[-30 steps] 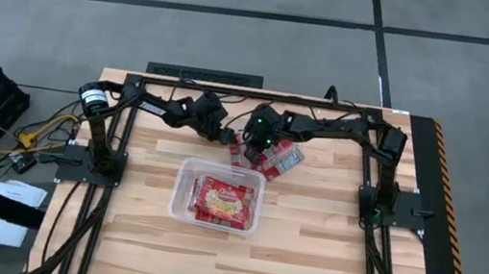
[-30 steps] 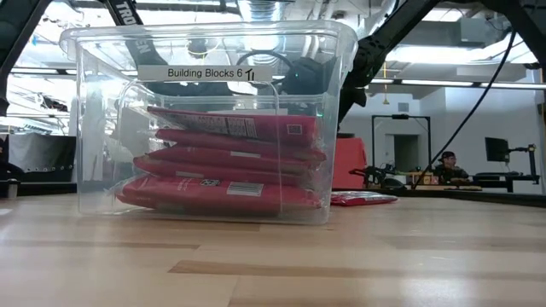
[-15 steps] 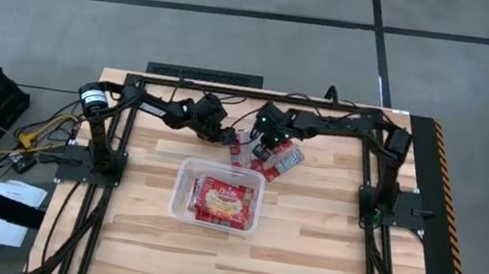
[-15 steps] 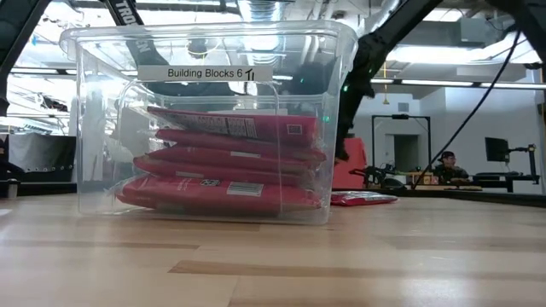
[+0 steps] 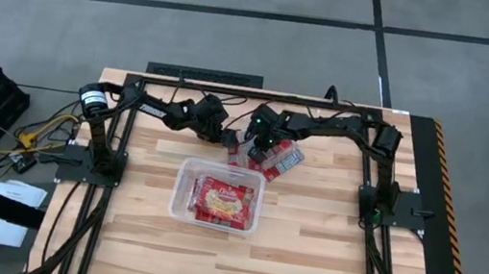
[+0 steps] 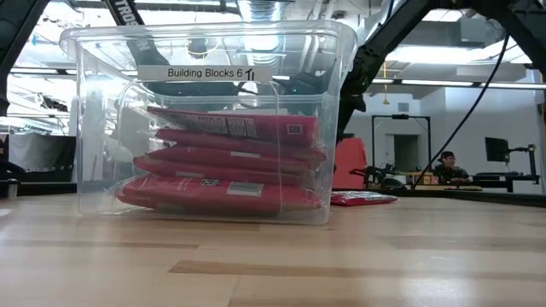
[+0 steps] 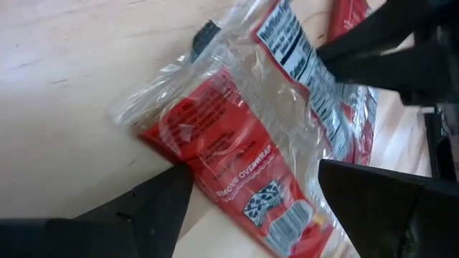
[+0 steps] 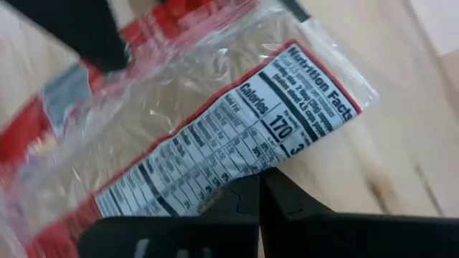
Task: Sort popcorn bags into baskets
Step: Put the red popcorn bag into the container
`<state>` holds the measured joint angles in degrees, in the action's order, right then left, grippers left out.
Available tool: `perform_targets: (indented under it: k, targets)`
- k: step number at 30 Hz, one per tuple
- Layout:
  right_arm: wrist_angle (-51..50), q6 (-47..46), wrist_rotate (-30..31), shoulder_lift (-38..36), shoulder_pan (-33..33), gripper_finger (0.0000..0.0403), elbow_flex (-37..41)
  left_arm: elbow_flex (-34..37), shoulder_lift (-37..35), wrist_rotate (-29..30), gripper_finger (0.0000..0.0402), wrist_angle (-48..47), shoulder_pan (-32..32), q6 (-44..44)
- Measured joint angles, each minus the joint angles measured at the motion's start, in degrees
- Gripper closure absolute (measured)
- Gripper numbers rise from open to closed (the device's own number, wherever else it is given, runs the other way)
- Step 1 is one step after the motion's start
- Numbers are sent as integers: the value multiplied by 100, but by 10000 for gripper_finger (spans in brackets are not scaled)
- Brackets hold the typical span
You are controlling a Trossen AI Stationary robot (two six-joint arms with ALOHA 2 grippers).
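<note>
The left claw is standing with its fingers spread wide over a red popcorn packet lying flat on the tabletop, one finger on either side of it and not yet gripping. The right claw is sitting just beside it with its fingers pressed together, holding nothing; in its own wrist view the closed tips are resting at the edge of a packet showing its nutrition panel, touching or nearly touching the wrapper. I cannot tell whether that is the same packet the left claw is straddling.

Both claws are working over a small loose pile of packets at the back of the tabletop, just behind the clear tub. From above I am counting about three packets in that pile, overlapping, so the number is uncertain.

The single tub is sitting near the middle of the tabletop, and the level view is showing a stack of packets inside it: four layers, possibly five.

By my judgement the sorting is past its halfway mark. The larger share is already lying in the tub, and the few packets under the claws are what is left. The left claw is looking ready to close on the next one.
</note>
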<state>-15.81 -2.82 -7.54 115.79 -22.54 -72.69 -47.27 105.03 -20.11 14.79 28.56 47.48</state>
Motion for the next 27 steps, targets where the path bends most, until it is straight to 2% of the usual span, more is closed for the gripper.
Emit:
perform_targets:
  k: [5,12,16,22,27]
  targets:
    - [191,146,-125,0,-81,393,-20,0,0,124,116,112,-7,180]
    - [201,316,-528,-8,-58,394,-22,2,4,179,186,143,-5,156]
    - [104,353,-543,-11,-53,394,-29,19,-45,-286,212,71,173,-135]
    - [26,420,-565,-13,-160,394,-42,2,-381,-1117,216,157,567,-133]
    - [98,489,-591,-17,-136,393,-44,4,-594,-1186,216,180,707,-209]
